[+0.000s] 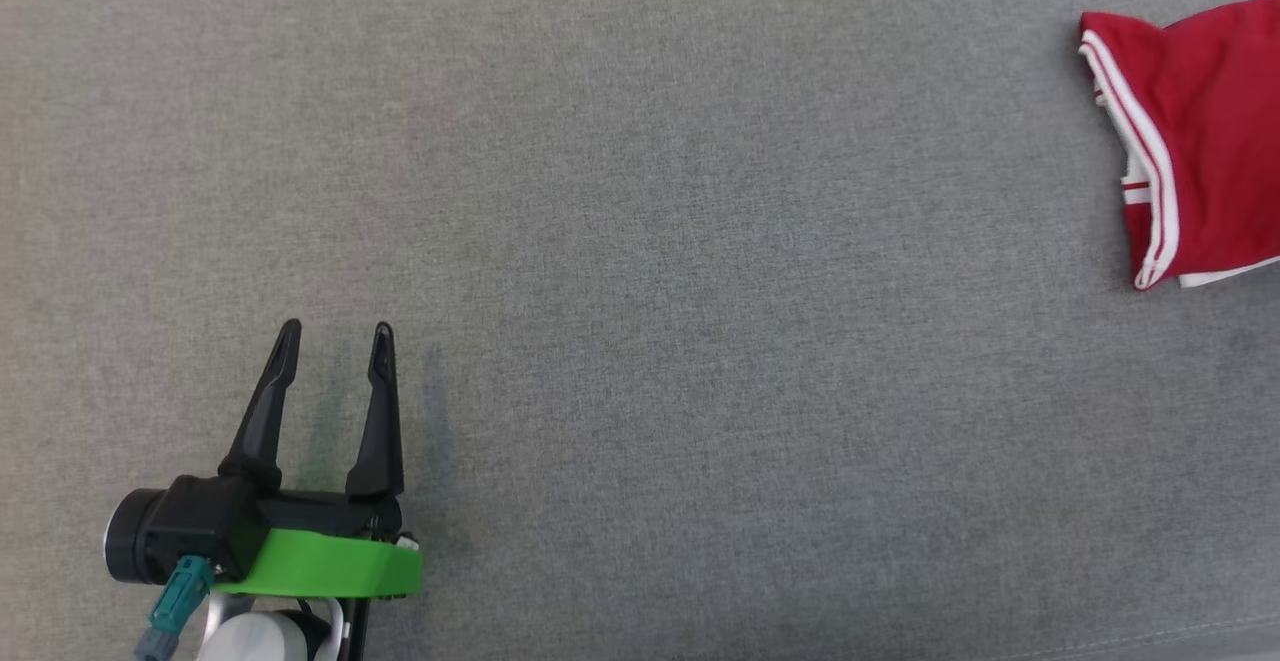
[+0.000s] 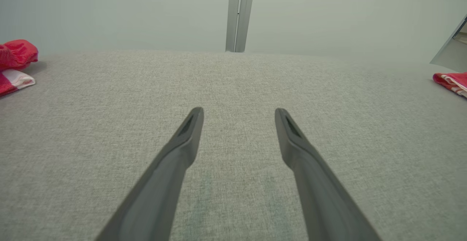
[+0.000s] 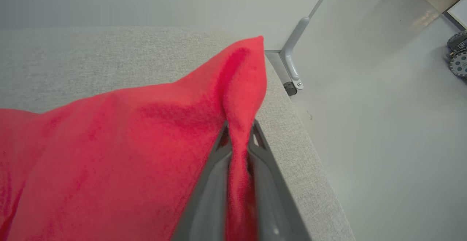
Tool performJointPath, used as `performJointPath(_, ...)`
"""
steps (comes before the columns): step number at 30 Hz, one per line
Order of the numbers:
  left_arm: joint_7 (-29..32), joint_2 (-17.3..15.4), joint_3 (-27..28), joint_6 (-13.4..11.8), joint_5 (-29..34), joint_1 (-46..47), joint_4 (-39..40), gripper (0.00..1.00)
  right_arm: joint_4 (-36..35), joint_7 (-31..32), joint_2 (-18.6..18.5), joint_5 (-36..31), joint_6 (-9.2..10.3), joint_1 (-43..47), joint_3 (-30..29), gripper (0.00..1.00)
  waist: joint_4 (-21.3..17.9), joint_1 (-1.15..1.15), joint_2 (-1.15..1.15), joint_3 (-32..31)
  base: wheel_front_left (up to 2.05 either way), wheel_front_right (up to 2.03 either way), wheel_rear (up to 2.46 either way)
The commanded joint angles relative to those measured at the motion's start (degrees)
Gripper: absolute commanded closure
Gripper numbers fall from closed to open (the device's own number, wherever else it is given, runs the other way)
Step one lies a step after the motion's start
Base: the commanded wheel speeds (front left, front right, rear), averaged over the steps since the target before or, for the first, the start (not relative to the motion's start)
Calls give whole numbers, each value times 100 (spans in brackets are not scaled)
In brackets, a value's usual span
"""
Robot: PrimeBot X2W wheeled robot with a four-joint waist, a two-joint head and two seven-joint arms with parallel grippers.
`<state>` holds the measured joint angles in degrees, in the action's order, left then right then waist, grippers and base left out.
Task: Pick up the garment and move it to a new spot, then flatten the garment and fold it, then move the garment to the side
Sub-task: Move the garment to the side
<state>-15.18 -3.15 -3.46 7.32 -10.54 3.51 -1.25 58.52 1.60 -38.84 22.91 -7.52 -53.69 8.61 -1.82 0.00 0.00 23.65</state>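
Nearest the head camera, noted left gripper [image 1: 337, 329] at lower left: fingers spread wide, nothing between them, poised low over the grey fabric surface [image 1: 640, 241]. Confirmed in left wrist view, with bare cloth ahead of both tips.

Close to the right wrist camera, found right gripper [image 3: 240, 124] clamped narrow on a raised ridge of the red garment [image 3: 127, 142], fabric pinched between both fingers and peaked above the tips. Found the rest of the garment spreading leftward in that view across the surface, close to its right-hand edge, with pale floor [image 3: 383, 142] and a table leg bracket [image 3: 292, 66] beyond.

Farther out in head view, located the garment at the far right of the surface, well apart from left gripper and cut by the frame edge. White side stripes showing, layers lying compact rather than spread. Noted also a second red and white cloth [image 2: 14, 62] at far left of left wrist view; relation to the task not determinable.

Judged step in hand: grasp made for a carry. Unable to settle from the layout alone whether first pick-up or final shift aside.

Next move, as judged: open the right gripper and let go of the garment, leaving it at the far right of the surface. Advise watching the single-ridge hold for slip, and bringing the idle left gripper to a second corner for any flattening to follow.
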Motion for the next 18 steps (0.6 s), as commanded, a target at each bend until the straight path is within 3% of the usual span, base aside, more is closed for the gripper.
performJointPath(1, 4, -67, 43, 22, -12, 22, 51, 0, 103, -10, -56, -106, 5, -200, -45, 100, 24, 0, 0, 461, 0, 0, 0)
performJointPath(3, 4, -88, 73, 21, -33, 34, 91, 0, 269, -73, -118, -244, 6, -341, -94, 100, 47, 0, 0, 530, 0, 0, 0)
performJointPath(5, 4, -96, 84, 20, -44, 73, 124, 0, 386, -282, -191, -445, 6, -533, -181, 0, 56, 0, 0, 603, 0, 0, 0)
performJointPath(11, 4, -63, 179, 21, -99, 220, 166, 0, 727, -969, -139, -1131, 5, -936, -460, 0, 71, 0, 0, 605, 0, 0, 0)
performJointPath(14, 4, -45, 314, 20, -151, 216, 152, 0, 571, -1442, -65, -1267, 6, -948, -590, 0, 51, 0, 0, 400, 0, 0, 0)
performJointPath(18, 4, -18, 530, 21, -240, -2, 26, 0, 85, -1670, 302, -1238, 6, -455, -802, 0, 21, 0, 0, -218, 0, 0, 0)
